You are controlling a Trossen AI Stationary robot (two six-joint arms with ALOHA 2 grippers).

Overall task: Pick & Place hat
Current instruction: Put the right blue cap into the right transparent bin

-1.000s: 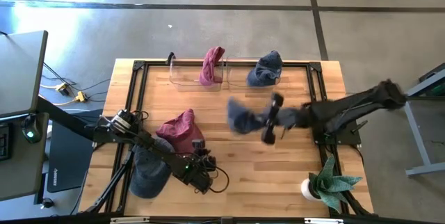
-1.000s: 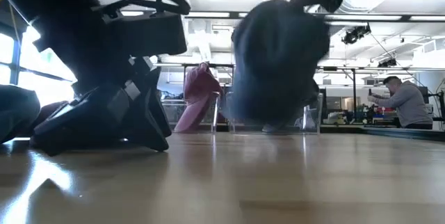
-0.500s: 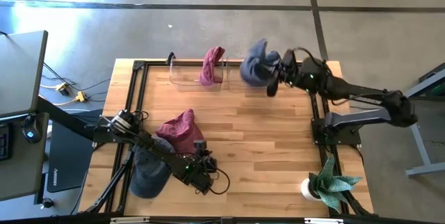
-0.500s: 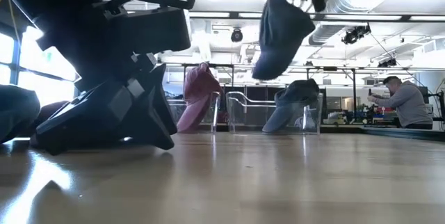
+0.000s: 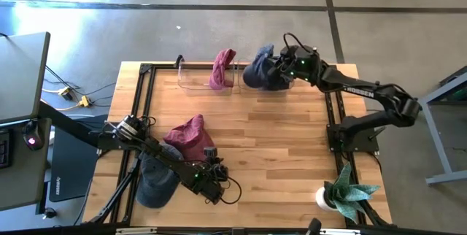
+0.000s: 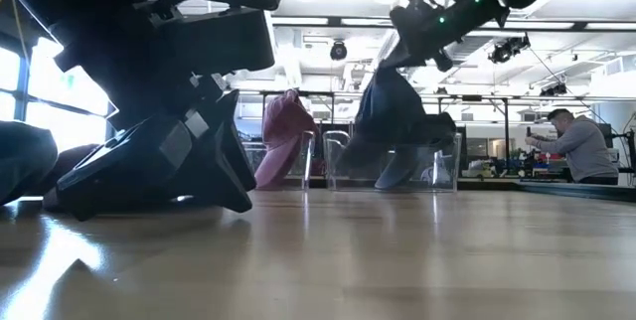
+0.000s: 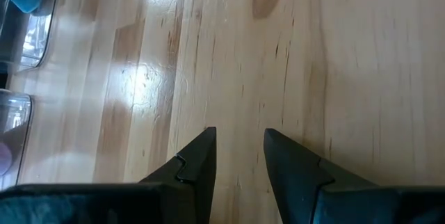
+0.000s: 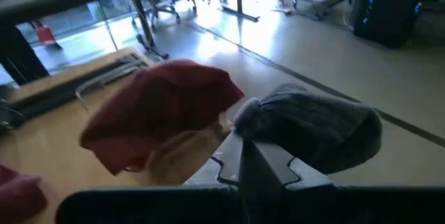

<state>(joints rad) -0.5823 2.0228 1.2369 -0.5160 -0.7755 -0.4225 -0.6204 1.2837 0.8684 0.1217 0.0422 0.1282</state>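
Hats lie scattered over the wooden table [image 5: 284, 140], and 1 of them is in the air. The right gripper [image 5: 281, 69] is up at the far edge, its fingers pinched together on a dark blue hat [image 5: 257, 72] that hangs from them over the right-hand clear bin [image 5: 271, 83]. From table height that hat [image 6: 393, 111] droops straight down from the gripper [image 6: 417, 30], its lower part level with the bin's [image 6: 343, 156] rim; I cannot tell if it touches the bin. Another grey-blue hat [image 6: 407, 166] already sits inside that bin. From the right wrist, the same blue hat with its pinched fold [image 8: 313, 123] shows just past the dark fingers [image 8: 257, 165].

The neighbouring clear bin [image 5: 193, 82] to the left has a dark red hat [image 5: 222, 68] draped over its wall, and the same red hat [image 8: 163, 109] fills much of the right wrist view.

The left gripper [image 5: 211, 187] rests low near the front of the table, its 2 fingers [image 7: 198, 161] a little apart with only bare wood between them, clamped on nothing. Just beside that arm lie 1 more dark red hat [image 5: 188, 136] and 1 blue hat [image 5: 157, 180] at the front left corner.

A potted plant [image 5: 343, 191] stands at the front right corner. Across the room a person [image 6: 581, 146] stands at a bench.
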